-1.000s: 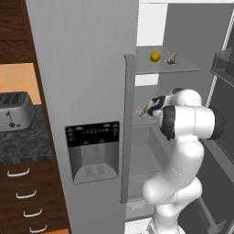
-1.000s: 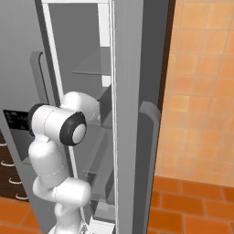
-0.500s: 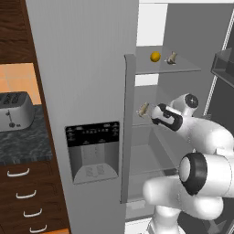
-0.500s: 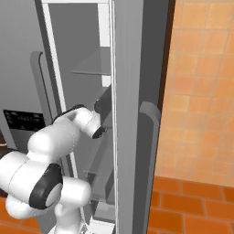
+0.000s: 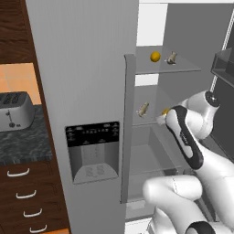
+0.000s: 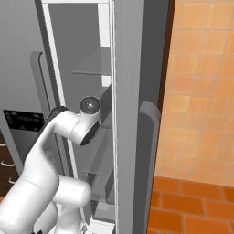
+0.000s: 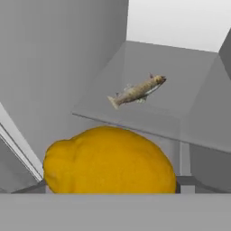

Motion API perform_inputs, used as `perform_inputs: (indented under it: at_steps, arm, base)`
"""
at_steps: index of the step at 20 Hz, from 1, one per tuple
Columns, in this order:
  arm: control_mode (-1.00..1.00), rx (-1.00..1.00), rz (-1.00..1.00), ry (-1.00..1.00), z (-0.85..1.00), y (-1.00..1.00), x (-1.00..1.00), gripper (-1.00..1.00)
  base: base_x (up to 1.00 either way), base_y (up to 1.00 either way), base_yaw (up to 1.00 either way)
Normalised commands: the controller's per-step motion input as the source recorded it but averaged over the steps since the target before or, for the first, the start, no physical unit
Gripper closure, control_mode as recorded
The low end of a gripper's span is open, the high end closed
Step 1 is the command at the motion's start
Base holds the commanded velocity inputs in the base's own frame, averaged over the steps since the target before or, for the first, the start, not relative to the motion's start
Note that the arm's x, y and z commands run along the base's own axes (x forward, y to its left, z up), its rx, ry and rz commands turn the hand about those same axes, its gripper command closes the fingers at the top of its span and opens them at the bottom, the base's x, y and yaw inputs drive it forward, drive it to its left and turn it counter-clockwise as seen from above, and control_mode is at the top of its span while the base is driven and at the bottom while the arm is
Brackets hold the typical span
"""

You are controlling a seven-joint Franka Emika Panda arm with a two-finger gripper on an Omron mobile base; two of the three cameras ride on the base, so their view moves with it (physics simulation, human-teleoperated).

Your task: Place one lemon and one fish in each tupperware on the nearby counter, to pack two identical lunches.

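In the left base view, an open grey refrigerator [image 5: 91, 91] is seen across the centre of the frame, its glass shelves exposed at the upper right. On the upper glass shelf [image 5: 183, 69] a small round yellow-orange lemon [image 5: 155, 56] is seen beside a small slender tan fish [image 5: 172, 58], the two lying near each other but apart. On the middle glass shelf [image 5: 151, 119], right of centre, a second tan fish [image 5: 143, 109] is seen, and just to its right a second yellow-orange lemon [image 5: 165, 111], off the shelf, is partly hidden behind the white arm's hand. The end effector [image 5: 162, 118] is placed at this second lemon. In the hand view, the second lemon [image 7: 108, 161] is shown large and close at the lower centre of the frame, while the fish on the middle shelf [image 7: 136, 91] is seen above it, well apart, lying at a slant on the grey glass. At the left edge of the left base view, a silver toaster [image 5: 16, 111] is seen standing on the dark marbled stone surface [image 5: 23, 144], above dark brown drawers.
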Motion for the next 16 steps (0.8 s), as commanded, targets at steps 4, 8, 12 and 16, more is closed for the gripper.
perform_inputs:
  at_steps: [4,8,12,16]
  arm:
    - [-1.00,0.00,0.00,0.21,0.07,0.07,-1.00,1.00]
    - [-1.00,-0.01,0.01,0.22,-0.09,0.07,-1.00,1.00]
    - [1.00,0.00,0.00,0.00,0.00,0.00,0.00,1.00]
    - [1.00,0.00,0.00,0.00,0.00,0.00,0.00,1.00]
  base:
    - [0.00,0.00,0.00]
    - [0.00,0.00,0.00]
    - [-1.00,0.37,0.06]
    - [-0.69,0.98,0.08]
